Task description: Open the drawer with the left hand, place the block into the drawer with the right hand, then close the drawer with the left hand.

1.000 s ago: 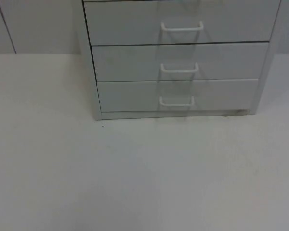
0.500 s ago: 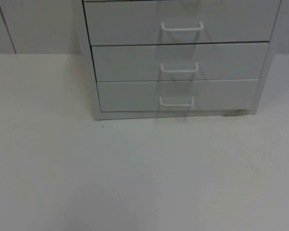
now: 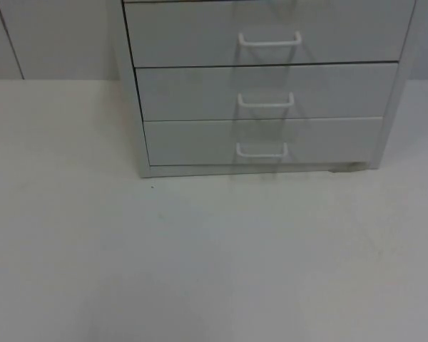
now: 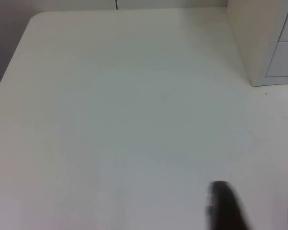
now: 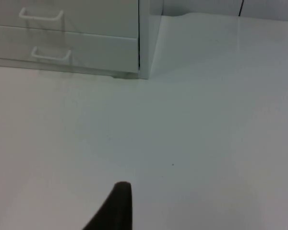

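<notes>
Grey drawer unit (image 3: 264, 85) at 12 o'clock on table (image 3: 200, 263), all 3 drawers shut. Left gripper (image 4: 259, 211) fingers apart over bare table; right gripper (image 5: 116, 206) near unit, can't tell open/closed.

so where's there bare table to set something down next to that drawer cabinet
The white table is bare in front of the drawer cabinet, from its closed bottom drawer to the near edge. More bare room lies off the cabinet's left side, toward the partition wall. The strip on its right side is narrower.

drawer unit (image 3: 264, 92) cut off at top edge — left gripper's fingers (image 4: 225, 206) blurred
</notes>
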Controlling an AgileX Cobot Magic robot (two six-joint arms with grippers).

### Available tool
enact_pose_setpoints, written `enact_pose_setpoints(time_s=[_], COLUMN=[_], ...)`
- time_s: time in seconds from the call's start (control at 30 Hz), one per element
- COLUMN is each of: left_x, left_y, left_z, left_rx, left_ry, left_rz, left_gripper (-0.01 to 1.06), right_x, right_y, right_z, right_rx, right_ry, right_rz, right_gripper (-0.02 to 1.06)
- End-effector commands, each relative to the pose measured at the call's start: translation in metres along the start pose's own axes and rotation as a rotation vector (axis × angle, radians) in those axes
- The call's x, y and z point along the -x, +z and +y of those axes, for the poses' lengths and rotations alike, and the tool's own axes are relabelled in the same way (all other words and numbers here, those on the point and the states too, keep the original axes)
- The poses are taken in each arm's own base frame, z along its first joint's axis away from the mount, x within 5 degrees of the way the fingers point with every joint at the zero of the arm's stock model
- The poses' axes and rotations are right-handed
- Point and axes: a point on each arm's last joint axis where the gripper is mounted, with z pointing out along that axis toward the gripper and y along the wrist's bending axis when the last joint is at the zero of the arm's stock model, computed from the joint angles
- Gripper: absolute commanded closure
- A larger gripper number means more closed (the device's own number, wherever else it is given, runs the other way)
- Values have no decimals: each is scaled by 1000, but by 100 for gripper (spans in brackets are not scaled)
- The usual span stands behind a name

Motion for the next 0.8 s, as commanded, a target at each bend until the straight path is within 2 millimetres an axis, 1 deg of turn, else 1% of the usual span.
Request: enact_pose_setpoints(time_s=[0.0, 0.03, 0.07, 0.1, 0.17, 0.33, 0.77], left_x=[0, 0, 0, 0, 0, 0, 0], left_y=[0, 0, 0, 0, 0, 0, 0], left_z=[0, 0, 0, 0, 0, 0, 0], left_rx=[1, 1, 1, 1, 1, 1, 1], left_ry=[-3, -3, -3, -3, -3, -3, -3], left_rz=[-10, -10, -10, -10, -10, -10, -10], left_gripper=[51, 35, 35, 21, 0, 0, 0], right_x=[0, 0, 0, 0, 0, -1, -1], right_y=[1, 1, 1, 1, 1, 1, 1], right_z=[0, 0, 0, -1, -2, -6, -6], right_rx=[1, 1, 1, -4, -23, -64, -62], right_ry=[2, 2, 2, 9, 23, 61, 53], right_rz=[-12, -12, -12, -12, -10, -9, -8], right_gripper=[-1, -1, -1, -1, -1, -1, -1])
